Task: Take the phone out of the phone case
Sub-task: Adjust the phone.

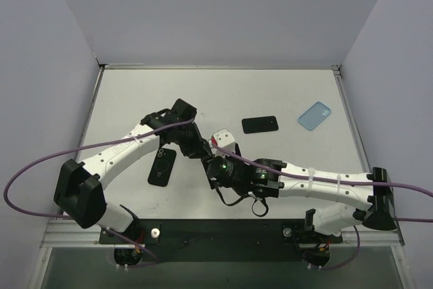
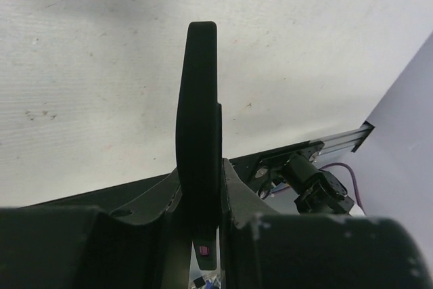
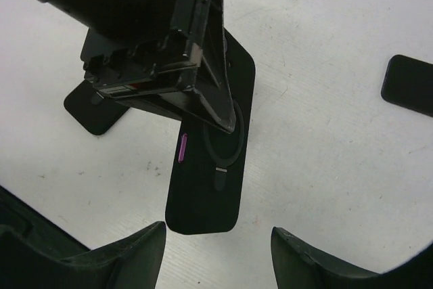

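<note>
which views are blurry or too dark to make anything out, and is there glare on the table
Top view: even light, no glare on the table, only soft, faint shadows. Left wrist view: the black case is a featureless silhouette, and the left gripper holding it is dark and blurred. Right wrist view: case sharp, right gripper out of focus.

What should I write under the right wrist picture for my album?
Left fingers pinch a black phone case with a pink button; right fingers stand open.
</note>
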You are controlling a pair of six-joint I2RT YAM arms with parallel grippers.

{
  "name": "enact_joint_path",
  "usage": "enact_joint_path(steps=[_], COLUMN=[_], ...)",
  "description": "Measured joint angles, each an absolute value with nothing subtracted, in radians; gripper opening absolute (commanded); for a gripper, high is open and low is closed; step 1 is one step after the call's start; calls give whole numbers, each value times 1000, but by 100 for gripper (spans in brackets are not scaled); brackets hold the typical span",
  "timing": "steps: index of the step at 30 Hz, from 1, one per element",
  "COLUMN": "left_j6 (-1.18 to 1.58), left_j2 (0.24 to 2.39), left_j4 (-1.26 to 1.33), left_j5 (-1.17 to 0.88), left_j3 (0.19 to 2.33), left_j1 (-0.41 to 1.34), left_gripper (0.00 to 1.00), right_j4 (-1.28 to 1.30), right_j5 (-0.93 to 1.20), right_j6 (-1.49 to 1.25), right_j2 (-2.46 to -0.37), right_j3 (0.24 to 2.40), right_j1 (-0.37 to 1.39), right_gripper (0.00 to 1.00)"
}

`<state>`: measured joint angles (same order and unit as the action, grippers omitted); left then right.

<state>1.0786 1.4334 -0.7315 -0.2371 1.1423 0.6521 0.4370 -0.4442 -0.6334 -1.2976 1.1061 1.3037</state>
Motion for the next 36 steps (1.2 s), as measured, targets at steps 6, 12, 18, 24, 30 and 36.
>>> enact_joint_path(steps=[6,12,18,24,30,36], left_j6=[1056,1052,1052,1081,1060,1012], left_j2=[1505,1509,1509,1509,1510,1412], left_j4=[-865,-919,-949,-955,-920,-751], left_j5=[-208,-195,-186,-182,-221,-326], left_j3=[1242,1248,1248,1248,1245,1124], left_j1=[659,659,659,662,667,652], left_gripper=[0,0,0,0,70,94], right_j4=[403,391,432,479,509,528], right_j5=[-527,-564,-596,-645,-671,-621], right_j6=[-580,-565,-602,-626,-640,-710], right_j2=[-1423,-1563,-1666,-1698,-1691,-1590], right_j3=[1164,1246,1272,1298,1299,1237], right_j1=[1343,1343,1344,1361,1365,1311], right_gripper=[58,48,20,0,0,0])
